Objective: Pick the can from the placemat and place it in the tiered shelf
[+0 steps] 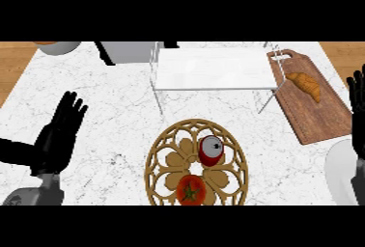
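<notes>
The red can (211, 150) stands upright on the placemat (161, 166), between the open, empty left hand (61, 132) and right hand (357, 103).

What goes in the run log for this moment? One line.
can on placemat | shelf empty | left hand open | right hand open

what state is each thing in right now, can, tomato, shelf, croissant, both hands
can: upright on the placemat, not held
tomato: on the placemat, nearer the view's lower edge than the can
tiered shelf: top tier bare
croissant: lying on the cutting board
left hand: open, resting
right hand: open, at the right edge
</notes>
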Robot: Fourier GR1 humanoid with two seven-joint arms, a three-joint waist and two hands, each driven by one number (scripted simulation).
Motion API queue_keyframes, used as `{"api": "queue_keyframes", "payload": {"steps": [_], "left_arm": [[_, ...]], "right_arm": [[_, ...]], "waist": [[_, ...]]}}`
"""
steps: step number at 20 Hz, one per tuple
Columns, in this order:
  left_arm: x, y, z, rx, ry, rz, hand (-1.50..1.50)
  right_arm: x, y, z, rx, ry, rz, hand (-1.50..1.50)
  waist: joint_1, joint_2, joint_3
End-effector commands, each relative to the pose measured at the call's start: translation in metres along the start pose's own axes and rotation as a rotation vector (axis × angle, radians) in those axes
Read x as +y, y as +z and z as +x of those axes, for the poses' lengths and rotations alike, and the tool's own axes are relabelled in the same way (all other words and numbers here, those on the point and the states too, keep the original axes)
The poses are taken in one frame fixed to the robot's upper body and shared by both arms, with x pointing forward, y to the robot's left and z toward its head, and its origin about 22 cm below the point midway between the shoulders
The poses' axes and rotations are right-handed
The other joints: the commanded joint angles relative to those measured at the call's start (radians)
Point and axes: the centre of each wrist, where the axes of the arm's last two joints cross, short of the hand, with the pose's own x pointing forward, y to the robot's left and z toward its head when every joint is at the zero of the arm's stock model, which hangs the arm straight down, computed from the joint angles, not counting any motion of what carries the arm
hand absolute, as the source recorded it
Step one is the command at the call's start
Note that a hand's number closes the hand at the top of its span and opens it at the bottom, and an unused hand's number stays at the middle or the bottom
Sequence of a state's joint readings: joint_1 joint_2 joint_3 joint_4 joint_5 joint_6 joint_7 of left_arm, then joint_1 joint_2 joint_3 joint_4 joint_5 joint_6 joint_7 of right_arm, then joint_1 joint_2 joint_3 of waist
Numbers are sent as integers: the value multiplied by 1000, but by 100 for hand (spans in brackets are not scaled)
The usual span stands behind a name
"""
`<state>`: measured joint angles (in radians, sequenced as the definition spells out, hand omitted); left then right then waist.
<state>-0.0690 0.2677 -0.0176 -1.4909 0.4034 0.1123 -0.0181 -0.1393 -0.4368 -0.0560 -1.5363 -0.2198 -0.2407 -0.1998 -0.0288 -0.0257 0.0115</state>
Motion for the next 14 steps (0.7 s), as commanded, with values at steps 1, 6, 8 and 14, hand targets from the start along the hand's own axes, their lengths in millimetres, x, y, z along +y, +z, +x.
{"api": "queue_keyframes", "payload": {"steps": [1, 6, 8, 14], "left_arm": [[16, -7, 10, 60, -47, -15, 0], [44, 22, -32, 362, -200, 148, 0], [39, 30, -44, 393, -170, 101, 0], [12, 16, -35, 436, -185, 46, 0]], "right_arm": [[-16, 24, 3, -6, 40, -63, 150], [-10, 58, 31, 21, 207, -189, 150], [-58, 95, -31, 437, 493, -249, 150], [8, 153, 27, 415, 268, -236, -150]], "waist": [[17, 24, -12], [-30, 16, -15], [-37, 43, -21], [11, 22, -12]]}}
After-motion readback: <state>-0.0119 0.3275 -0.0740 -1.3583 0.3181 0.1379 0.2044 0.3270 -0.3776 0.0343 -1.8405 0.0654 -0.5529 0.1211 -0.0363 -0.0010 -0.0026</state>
